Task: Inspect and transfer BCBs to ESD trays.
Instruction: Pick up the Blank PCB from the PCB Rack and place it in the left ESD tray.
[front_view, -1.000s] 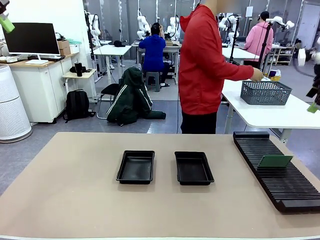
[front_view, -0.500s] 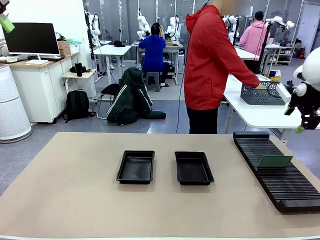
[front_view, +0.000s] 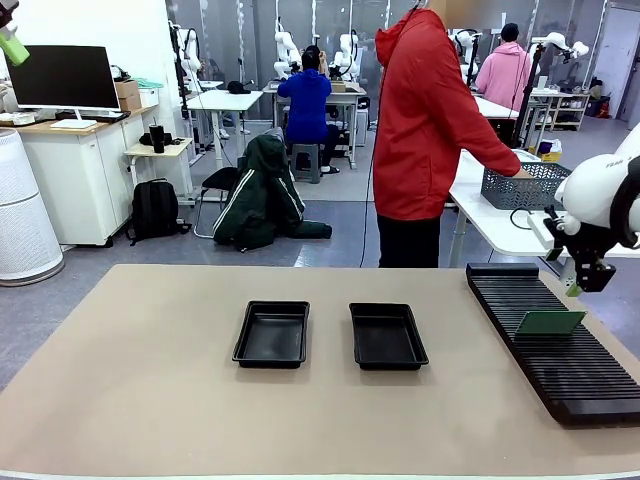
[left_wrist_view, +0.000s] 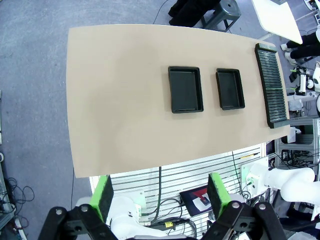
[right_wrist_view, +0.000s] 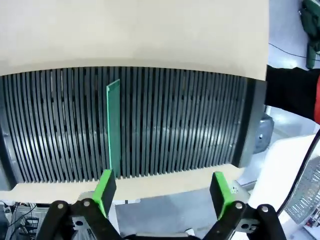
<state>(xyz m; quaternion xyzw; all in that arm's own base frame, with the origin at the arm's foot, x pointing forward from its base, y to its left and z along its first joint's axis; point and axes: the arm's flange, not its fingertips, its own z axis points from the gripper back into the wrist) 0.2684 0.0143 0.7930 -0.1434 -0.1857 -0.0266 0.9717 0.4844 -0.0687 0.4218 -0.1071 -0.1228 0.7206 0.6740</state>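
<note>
The right end effector (right_wrist_view: 162, 189) hangs over the long black slotted rack (front_view: 560, 350), jaws spread wide, gripping nothing. One green BCB (front_view: 550, 322) stands on edge in a rack slot just beneath it, with open air between them. Left of the rack, well apart from it, two black ESD trays (front_view: 272, 333) lie side by side on the tabletop (front_view: 150, 400). The left end effector (left_wrist_view: 160, 196) is high above, far from the rack, equally wide and empty. Beyond the rack's far end, a person in a red top (front_view: 425, 120) has a hand at a grey mesh basket (front_view: 525, 188).
</note>
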